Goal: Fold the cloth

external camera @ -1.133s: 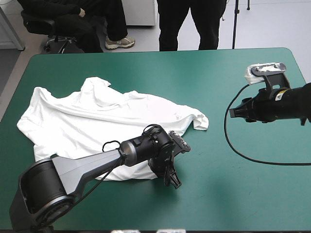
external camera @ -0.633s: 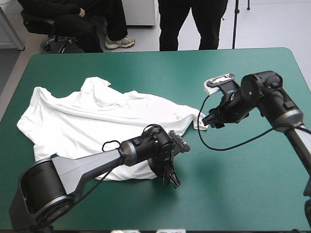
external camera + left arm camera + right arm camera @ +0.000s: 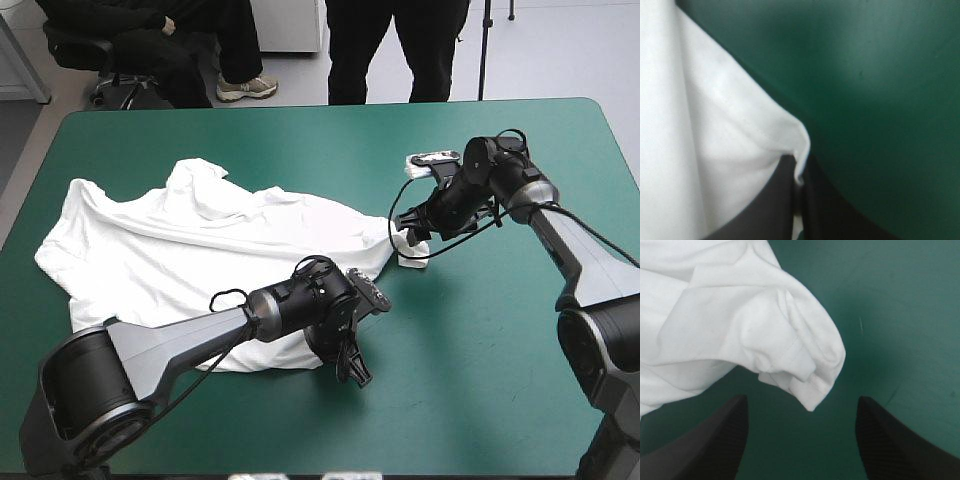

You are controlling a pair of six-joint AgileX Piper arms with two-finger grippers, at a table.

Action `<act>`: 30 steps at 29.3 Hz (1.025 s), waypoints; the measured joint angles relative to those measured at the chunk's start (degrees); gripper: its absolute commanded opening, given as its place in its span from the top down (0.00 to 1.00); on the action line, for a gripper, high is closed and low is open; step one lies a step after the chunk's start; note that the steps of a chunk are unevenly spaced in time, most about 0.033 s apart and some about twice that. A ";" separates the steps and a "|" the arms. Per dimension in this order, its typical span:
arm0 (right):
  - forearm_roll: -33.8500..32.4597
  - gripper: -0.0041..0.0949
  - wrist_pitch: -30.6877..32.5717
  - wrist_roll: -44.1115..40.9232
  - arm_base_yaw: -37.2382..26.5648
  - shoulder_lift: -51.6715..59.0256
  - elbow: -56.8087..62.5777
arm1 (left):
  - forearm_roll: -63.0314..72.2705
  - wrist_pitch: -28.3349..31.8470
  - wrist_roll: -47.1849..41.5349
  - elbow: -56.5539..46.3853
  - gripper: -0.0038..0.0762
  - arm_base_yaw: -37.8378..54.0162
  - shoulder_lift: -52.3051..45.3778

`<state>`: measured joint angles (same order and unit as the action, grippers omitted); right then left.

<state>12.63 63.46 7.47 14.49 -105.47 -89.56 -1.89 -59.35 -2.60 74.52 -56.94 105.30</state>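
T-shirt (image 3: 190,250): white, and I see it loosely spread and rumpled over the left half of the teal-green surface (image 3: 500,400). Its body narrows toward the right and ends near the middle.

Left arm: it comes in from the near left corner and lies across the near part of the T-shirt.

Left fingers (image 3: 352,370): they are at the T-shirt's near right corner, pointing down at the surface just past the cloth's edge. In my left wrist view they meet in one pointed arch, all but closed, with a small fold of the hem (image 3: 801,150) pinched between them. White cloth fills one side ahead of them and bare cover the other.

Sleeve (image 3: 805,352): this is the T-shirt's rightmost end, bunched and creased with a stitched cuff. It rests on the surface just right of centre.

Right fingers (image 3: 408,238): in my right wrist view they stand wide apart and hold nothing. The sleeve's tip lies ahead of them, in line with the gap, and I see no contact. From above they sit low, right at the sleeve's end, with the arm reaching in from the far right.
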 measured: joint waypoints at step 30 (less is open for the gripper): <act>-6.56 0.98 1.29 -0.18 2.43 -11.19 -3.15 | -0.61 -0.31 -0.51 0.46 0.97 0.28 0.10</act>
<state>6.06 64.75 7.29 16.92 -116.66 -92.70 -2.51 -59.65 -3.11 74.98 -56.66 105.40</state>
